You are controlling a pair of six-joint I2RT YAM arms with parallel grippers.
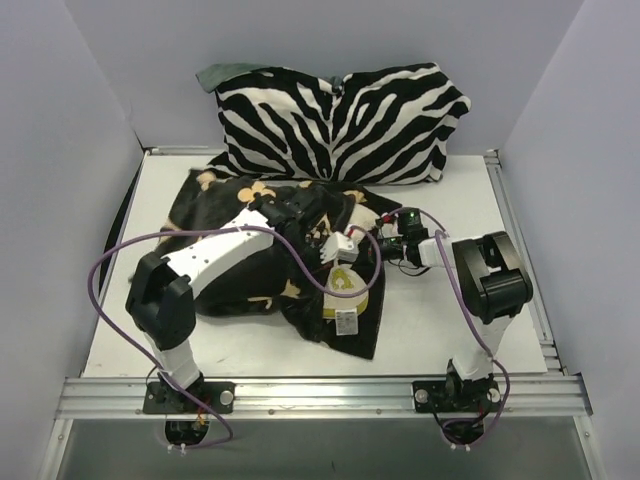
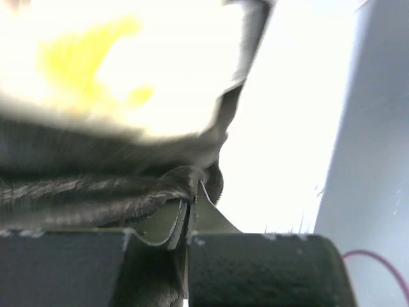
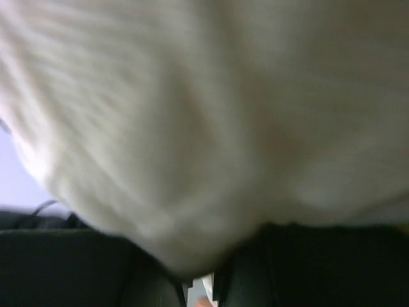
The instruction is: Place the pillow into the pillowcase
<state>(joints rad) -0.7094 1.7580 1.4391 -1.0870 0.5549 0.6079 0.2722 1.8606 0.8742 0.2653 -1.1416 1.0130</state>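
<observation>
The black pillowcase with tan motifs lies crumpled at mid-table. A corner of the cream pillow, with its yellow logo and white tag, sticks out of the case's near right side. My left gripper reaches over the case to that opening. In the left wrist view it is shut on the dark hem of the pillowcase, with the pillow just above. My right gripper comes in from the right. In the right wrist view it pinches the pillow, which fills that view.
A large zebra-striped cushion leans against the back wall, touching the case's far edge. Grey walls close in the white table on three sides. A metal rail with both arm bases runs along the near edge.
</observation>
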